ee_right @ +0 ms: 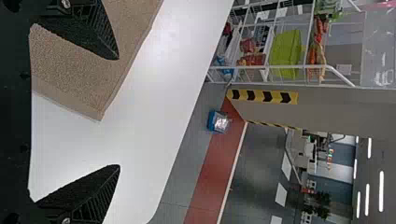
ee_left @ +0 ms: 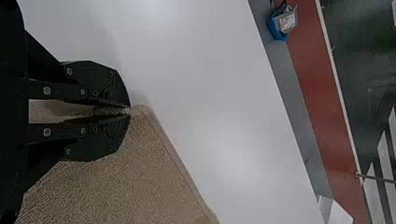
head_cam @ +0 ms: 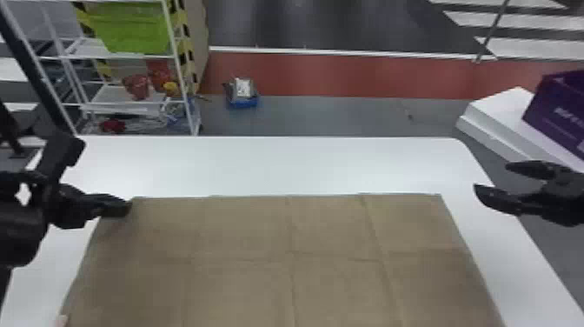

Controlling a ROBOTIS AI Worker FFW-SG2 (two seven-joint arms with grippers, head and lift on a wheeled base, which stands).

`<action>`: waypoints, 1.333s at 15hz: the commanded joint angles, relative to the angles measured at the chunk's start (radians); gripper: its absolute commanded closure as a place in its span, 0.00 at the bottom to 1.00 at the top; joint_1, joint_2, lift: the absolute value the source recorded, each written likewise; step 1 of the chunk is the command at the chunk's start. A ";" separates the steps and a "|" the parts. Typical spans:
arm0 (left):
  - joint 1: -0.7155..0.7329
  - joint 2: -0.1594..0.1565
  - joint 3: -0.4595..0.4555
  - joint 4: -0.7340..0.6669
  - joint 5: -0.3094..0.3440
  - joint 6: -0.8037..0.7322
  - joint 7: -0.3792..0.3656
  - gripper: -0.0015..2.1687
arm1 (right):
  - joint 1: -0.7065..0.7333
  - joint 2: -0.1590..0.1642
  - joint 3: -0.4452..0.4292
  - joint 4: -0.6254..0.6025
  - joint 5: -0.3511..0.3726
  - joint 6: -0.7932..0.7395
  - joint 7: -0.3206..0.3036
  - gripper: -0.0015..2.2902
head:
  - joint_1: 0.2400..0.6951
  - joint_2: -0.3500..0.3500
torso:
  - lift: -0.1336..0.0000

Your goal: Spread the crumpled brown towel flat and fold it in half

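The brown towel (head_cam: pixel 278 235) lies spread nearly flat on the white table, with straight crease lines across it. At its far-left corner is my left gripper (head_cam: pixel 127 208). In the left wrist view, the left gripper (ee_left: pixel 130 111) is just opening, letting go of the towel (ee_left: pixel 154 177) close to that corner. Off the towel's right side, over the table's right edge, my right gripper (head_cam: pixel 491 176) stands open. The right wrist view has the right gripper (ee_right: pixel 117 112) with its fingers wide apart and the towel's far-right corner (ee_right: pixel 95 105) beyond them.
Bare white table (head_cam: pixel 269 165) extends behind the towel. A white rack (head_cam: pixel 174 56) with a green bin (head_cam: pixel 130 28) stands back left. A purple box (head_cam: pixel 560 113) rests on a white block (head_cam: pixel 495 117) at right. What looks like a person's fingertip (head_cam: pixel 62 321) touches the towel's near-left edge.
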State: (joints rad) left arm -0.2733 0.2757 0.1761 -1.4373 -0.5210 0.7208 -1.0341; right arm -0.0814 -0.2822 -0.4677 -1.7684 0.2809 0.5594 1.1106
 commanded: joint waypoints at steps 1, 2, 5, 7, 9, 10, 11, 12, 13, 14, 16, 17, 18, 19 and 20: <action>0.011 -0.006 0.020 -0.023 0.002 0.009 0.011 0.36 | -0.004 0.000 0.011 0.007 0.011 -0.005 0.002 0.03 | 1.00 0.44 | 0.07; 0.012 -0.007 0.034 -0.032 0.012 0.009 0.015 0.24 | -0.006 -0.002 0.009 0.007 0.011 -0.008 0.002 0.03 | 1.00 0.44 | 0.07; 0.011 -0.006 0.052 -0.040 0.036 0.009 0.048 0.17 | 0.000 -0.003 -0.002 0.006 0.006 -0.008 0.003 0.03 | 1.00 0.46 | 0.07; 0.008 -0.001 0.052 -0.034 0.036 0.000 0.062 0.17 | 0.003 -0.005 -0.008 0.004 0.003 -0.008 0.008 0.03 | 1.00 0.46 | 0.07; 0.005 0.005 0.046 -0.009 0.022 -0.007 0.077 0.17 | 0.003 -0.003 -0.008 0.000 0.000 -0.005 0.008 0.03 | 1.00 0.46 | 0.07; -0.001 0.007 0.043 0.008 0.018 -0.010 0.080 0.17 | 0.003 -0.003 -0.008 0.000 -0.003 -0.008 0.009 0.03 | 1.00 0.47 | 0.07; -0.006 0.008 0.040 0.021 0.012 -0.013 0.085 0.17 | 0.003 -0.003 -0.008 0.000 -0.005 -0.008 0.008 0.03 | 1.00 0.48 | 0.07; -0.009 0.011 0.037 0.034 0.007 -0.022 0.086 0.17 | 0.003 -0.003 -0.008 0.000 -0.005 -0.011 0.008 0.03 | 1.00 0.48 | 0.07; -0.009 0.014 0.032 0.040 0.009 -0.025 0.086 0.17 | 0.003 -0.003 -0.008 0.001 -0.005 -0.014 0.008 0.03 | 1.00 0.48 | 0.07; -0.011 0.013 0.032 0.046 0.009 -0.034 0.086 0.17 | 0.003 -0.003 -0.008 0.003 -0.005 -0.017 0.008 0.03 | 1.00 0.48 | 0.07; -0.012 0.013 0.031 0.052 0.009 -0.040 0.089 0.17 | 0.003 -0.003 -0.008 0.004 -0.006 -0.023 0.006 0.03 | 1.00 0.49 | 0.07; -0.014 0.013 0.031 0.052 0.010 -0.040 0.094 0.17 | 0.003 -0.003 -0.006 0.004 -0.006 -0.023 0.006 0.03 | 1.00 0.48 | 0.07; -0.018 0.013 0.028 0.057 0.010 -0.043 0.098 0.17 | 0.003 -0.003 -0.006 0.004 -0.006 -0.026 0.005 0.03 | 1.00 0.48 | 0.07; -0.024 0.013 0.026 0.061 0.012 -0.043 0.098 0.17 | 0.003 -0.003 -0.006 0.006 -0.006 -0.026 0.005 0.03 | 1.00 0.49 | 0.07; -0.030 0.013 0.026 0.069 0.012 -0.043 0.098 0.17 | 0.003 -0.003 -0.008 0.007 -0.006 -0.029 0.005 0.03 | 1.00 0.49 | 0.07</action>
State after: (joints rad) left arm -0.2944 0.2884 0.2036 -1.3783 -0.5103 0.6780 -0.9355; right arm -0.0782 -0.2854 -0.4742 -1.7629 0.2745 0.5336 1.1155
